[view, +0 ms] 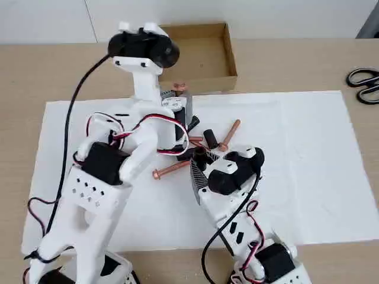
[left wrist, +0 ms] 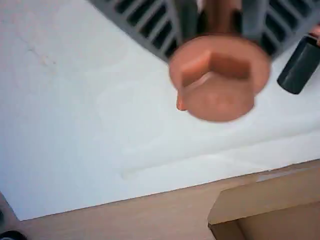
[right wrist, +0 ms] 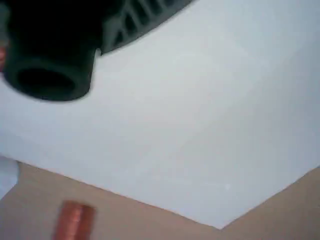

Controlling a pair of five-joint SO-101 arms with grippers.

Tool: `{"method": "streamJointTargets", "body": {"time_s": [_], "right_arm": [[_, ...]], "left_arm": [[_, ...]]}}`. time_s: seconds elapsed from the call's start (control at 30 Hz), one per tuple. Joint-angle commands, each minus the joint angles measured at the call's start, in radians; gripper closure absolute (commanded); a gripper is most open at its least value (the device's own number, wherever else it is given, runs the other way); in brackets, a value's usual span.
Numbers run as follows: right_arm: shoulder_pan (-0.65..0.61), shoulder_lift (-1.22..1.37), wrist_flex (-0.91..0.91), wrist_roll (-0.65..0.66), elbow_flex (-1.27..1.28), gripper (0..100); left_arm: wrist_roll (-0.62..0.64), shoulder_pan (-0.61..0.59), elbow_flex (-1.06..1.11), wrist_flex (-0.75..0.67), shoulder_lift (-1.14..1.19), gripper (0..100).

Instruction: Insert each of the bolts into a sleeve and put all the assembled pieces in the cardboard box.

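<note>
A white sheet [view: 308,165] covers the pale wooden table [view: 23,71]. Nearest, the right gripper [view: 200,157] is clenched around one black sleeve [right wrist: 47,60]. Just beyond lie a loose bolt [view: 172,170], a second bolt [view: 230,135] and spare sleeves [view: 209,137]. Farther off, the left gripper [view: 179,94] clamps a third bolt [left wrist: 218,77] beside the single cardboard box [view: 231,59]. Scissors [view: 362,83] lie far right, before a white wall [view: 47,18].
</note>
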Motion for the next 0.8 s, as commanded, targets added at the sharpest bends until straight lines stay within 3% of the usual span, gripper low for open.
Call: {"method": "streamJointTargets", "body": {"time_s": [0.0,0.23,0.53,0.77], "right_arm": [[-0.005,-0.016,-0.018,-0.012,0.0,99.2],[-0.005,-0.016,-0.027,-0.012,0.037,99.2],[-0.005,-0.016,-0.027,-0.014,0.037,99.2],[-0.005,-0.016,-0.027,-0.014,0.037,99.2]], "left_arm": [[0.035,0.006,-0.005,-0.04,-0.057,99],[0.034,0.138,0.061,-0.048,-0.222,99],[-0.002,0.114,0.341,-0.269,-0.293,99],[0.002,0.114,0.406,-0.279,-0.305,99]]}}
